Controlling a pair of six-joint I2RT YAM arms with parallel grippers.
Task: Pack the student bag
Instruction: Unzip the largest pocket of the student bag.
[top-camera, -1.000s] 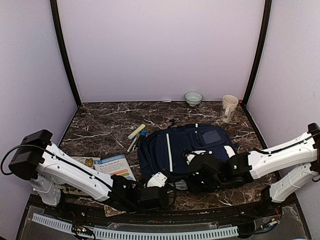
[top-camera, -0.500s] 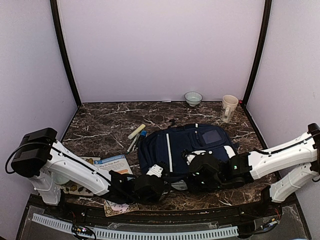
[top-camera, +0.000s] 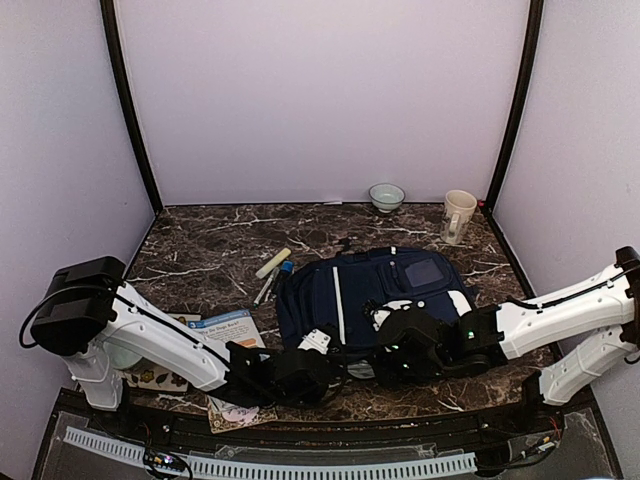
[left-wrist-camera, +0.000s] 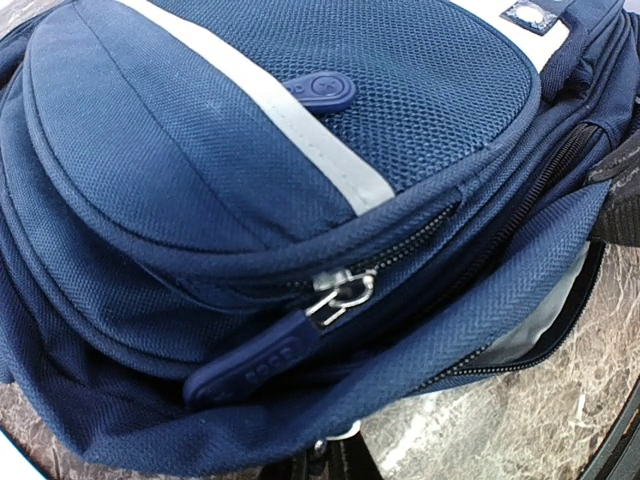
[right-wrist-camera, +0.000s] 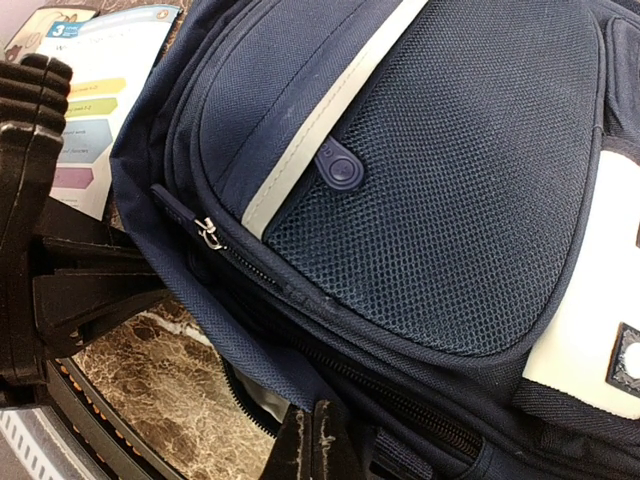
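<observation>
The student bag lies flat in the middle of the table, navy with white stripes. Its main zipper is open along the near edge, and pale lining shows inside. My left gripper is at the bag's near left corner. In the left wrist view its dark fingers are closed together under the lower fabric flap, below a navy zipper pull. My right gripper is at the near edge a little to the right. Its fingers are pinched on the same open flap.
A booklet and cards lie left of the bag, under my left arm. Pens and a marker lie by the bag's far left corner. A small bowl and a white mug stand at the back.
My left gripper has slid right to the bag's near edge and closed its jaws there. The right gripper and the bag have stayed where they were.
</observation>
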